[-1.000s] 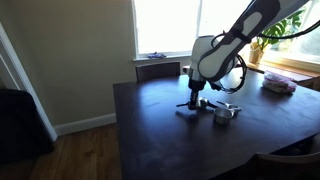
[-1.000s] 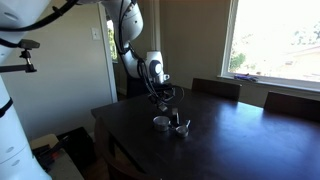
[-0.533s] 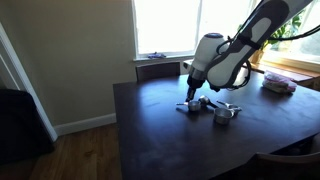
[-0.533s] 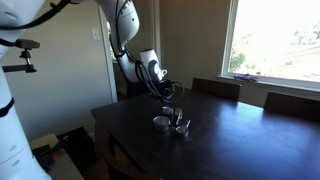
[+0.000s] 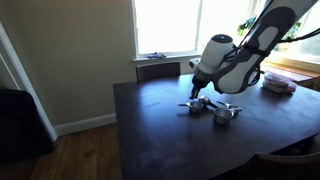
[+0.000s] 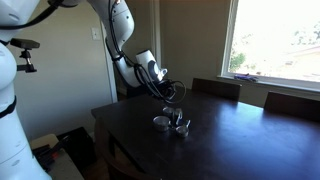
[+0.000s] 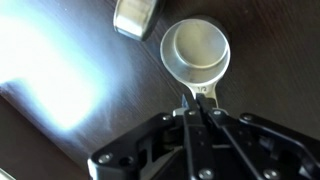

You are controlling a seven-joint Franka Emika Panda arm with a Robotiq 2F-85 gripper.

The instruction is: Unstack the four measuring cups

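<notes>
Gripper [image 7: 203, 110] just above the flat handle [image 7: 203, 95] of one measuring cup [image 7: 197, 52], bowl upright out front. Second cup [image 7: 135, 17] just beside it over the dark table [image 7: 60, 70]. Other cups [image 5: 226, 112] near; nested or not, too small to tell.

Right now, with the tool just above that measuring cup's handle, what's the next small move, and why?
Probably lift the empty tool further clear of the measuring cup. The tool is just above its handle, and another measuring cup lies close by in the wrist view, so moving sideways this low risks knocking it.
</notes>
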